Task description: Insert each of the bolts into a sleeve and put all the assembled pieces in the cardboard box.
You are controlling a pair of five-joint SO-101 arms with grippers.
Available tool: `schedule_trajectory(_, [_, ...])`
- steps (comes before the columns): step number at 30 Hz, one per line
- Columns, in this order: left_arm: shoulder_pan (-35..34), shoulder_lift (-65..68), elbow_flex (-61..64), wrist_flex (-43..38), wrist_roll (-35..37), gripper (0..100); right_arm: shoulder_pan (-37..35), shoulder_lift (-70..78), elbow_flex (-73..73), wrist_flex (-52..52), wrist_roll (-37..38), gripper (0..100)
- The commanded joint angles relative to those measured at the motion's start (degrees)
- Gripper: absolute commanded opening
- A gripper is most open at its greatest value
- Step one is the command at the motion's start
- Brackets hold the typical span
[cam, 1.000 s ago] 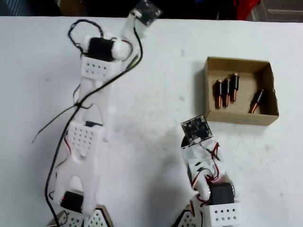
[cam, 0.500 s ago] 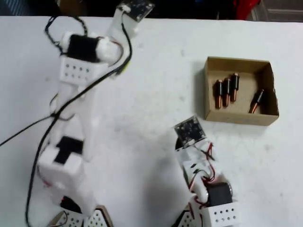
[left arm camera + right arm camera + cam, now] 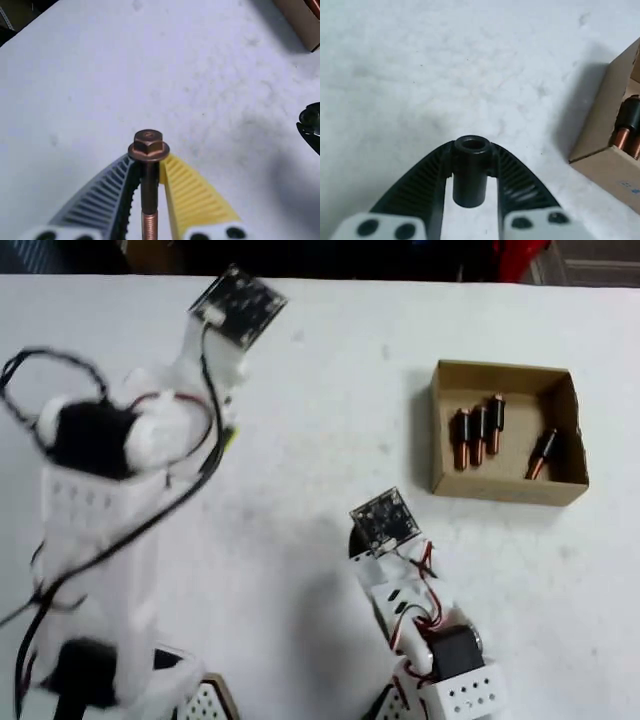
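white table (image 3: 330,390) | left claw (image 3: 149,159) clamps bolt (image 3: 149,192) | right claw (image 3: 471,150) clamps sleeve (image 3: 470,177) | cardboard box (image 3: 505,488) holds four assembled pieces (image 3: 478,436)

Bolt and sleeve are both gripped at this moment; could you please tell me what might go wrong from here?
1. The bolt lies along the fingers of the left gripper, head outward and thread toward the wrist, so the thread may be hard to offer to the sleeve.
2. The right gripper pinches the sleeve only near its tips; a slightly off-axis push could tilt it or knock it loose.
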Motion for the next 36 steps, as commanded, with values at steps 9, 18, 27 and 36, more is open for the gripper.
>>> schedule_trajectory(9, [0.31, -25.27, 24.26, -3.52, 0.18, 2, -1.8, -0.57, -0.79, -2.59, -0.79, 1.7])
schedule_trajectory(18, [-0.04, -40.84, 46.77, -16.35, 0.18, 2, -1.89, -0.57, -0.7, -8.66, -0.88, 1.7])
schedule_trajectory(27, [0.48, -46.99, 65.23, -33.67, 0.79, 2, -13.67, -0.57, 0.35, -11.12, -0.97, 1.7])
schedule_trajectory(36, [0.04, -52.26, 71.3, -47.03, 13.63, 2, -14.11, -0.57, 7.38, -25.36, -0.97, 1.7])
